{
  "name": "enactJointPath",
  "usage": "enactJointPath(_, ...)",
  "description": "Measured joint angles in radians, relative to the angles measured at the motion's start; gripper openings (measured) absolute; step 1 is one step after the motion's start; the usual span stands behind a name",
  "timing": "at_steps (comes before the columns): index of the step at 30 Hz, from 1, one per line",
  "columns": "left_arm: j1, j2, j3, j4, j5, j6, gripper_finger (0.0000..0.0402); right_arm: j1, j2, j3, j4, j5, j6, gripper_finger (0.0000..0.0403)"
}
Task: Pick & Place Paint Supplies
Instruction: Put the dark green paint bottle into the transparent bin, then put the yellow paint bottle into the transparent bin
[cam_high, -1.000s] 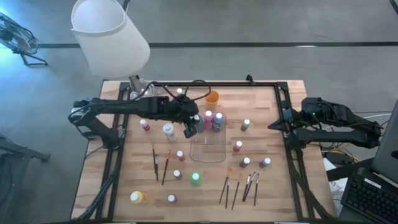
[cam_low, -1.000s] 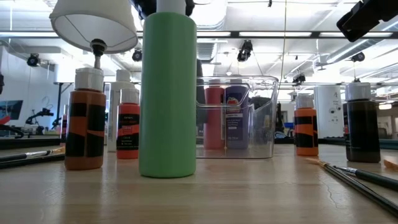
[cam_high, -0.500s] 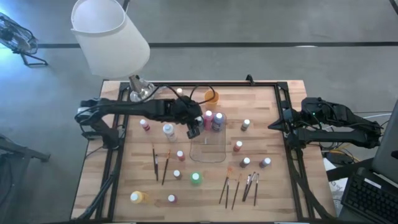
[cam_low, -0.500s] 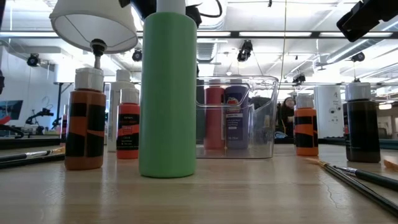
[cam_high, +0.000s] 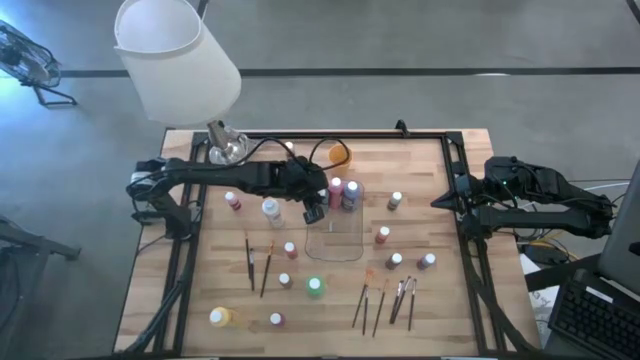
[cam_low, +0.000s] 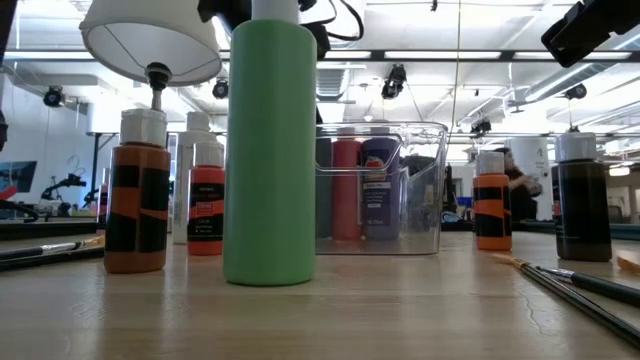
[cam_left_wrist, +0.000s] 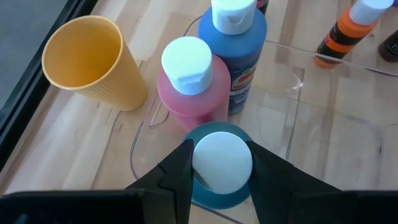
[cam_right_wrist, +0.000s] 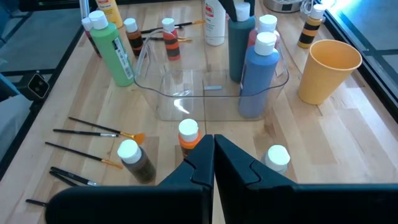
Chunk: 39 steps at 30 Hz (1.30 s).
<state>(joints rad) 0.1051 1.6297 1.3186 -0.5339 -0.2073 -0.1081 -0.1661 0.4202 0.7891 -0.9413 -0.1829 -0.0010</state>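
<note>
A teal paint bottle (cam_left_wrist: 219, 180) with a white cap sits clamped between the two dark fingers (cam_left_wrist: 174, 174) of the left gripper (cam_high: 313, 212), held upright just inside the corner of the clear plastic tray (cam_high: 335, 245). In the left wrist view it stands just beside a pink bottle (cam_left_wrist: 191, 87) and a blue bottle (cam_left_wrist: 242, 37), both white-capped and already standing in the tray (the pink one nearest the held bottle). In the high view that group lies near the tray's 12 o'clock end.

Outside the tray at about 12 o'clock stands the small orange cup (cam_high: 341, 155). The remaining paint supplies are spread over the wooden table (cam_high: 430, 310): a green bottle (cam_high: 315, 287) at 6 o'clock from the tray, a yellow bottle (cam_high: 220, 317) toward 7 o'clock near the table's corner, a white bottle (cam_high: 270, 209) at 9 o'clock just beside the left arm, and several small bottles at 3 o'clock. Thin paintbrushes (cam_high: 385, 300) lie at about 5 o'clock, and three more brushes (cam_high: 257, 262) at 8 o'clock.

The right gripper (cam_right_wrist: 213, 155) waits with its fingers pressed together, holding nothing, at the table's right edge, well apart from the tray. A white lamp (cam_high: 175, 58) stands at the table's far left corner.
</note>
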Motion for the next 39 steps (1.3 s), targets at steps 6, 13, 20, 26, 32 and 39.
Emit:
enactJointPath(6, 0.005, 0.008, 0.001, 0.007, 0.000, 0.005, 0.0131, 0.000, 0.000, 0.000, 0.000, 0.000, 0.000, 0.0008)
enactJointPath(13, 0.014, 0.008, 0.001, 0.001, -0.004, 0.038, 0.0145, 0.000, 0.000, 0.000, 0.000, 0.000, 0.000, 0.0008)
enactJointPath(20, 0.018, 0.008, 0.001, 0.001, -0.010, 0.074, 0.0150, 0.000, 0.000, 0.000, 0.000, 0.000, 0.000, 0.0008)
enactJointPath(26, 0.018, 0.006, 0.003, -0.002, -0.067, 0.077, 0.0191, 0.000, 0.000, 0.000, 0.000, 0.000, 0.000, 0.0008)
enactJointPath(32, 0.018, 0.006, 0.036, -0.018, -0.081, 0.074, 0.0244, 0.000, 0.000, 0.000, 0.000, 0.000, 0.000, 0.0008)
enactJointPath(39, 0.018, 0.004, 0.133, -0.081, -0.081, 0.082, 0.0255, 0.000, 0.000, 0.000, 0.000, 0.000, 0.000, 0.0008)
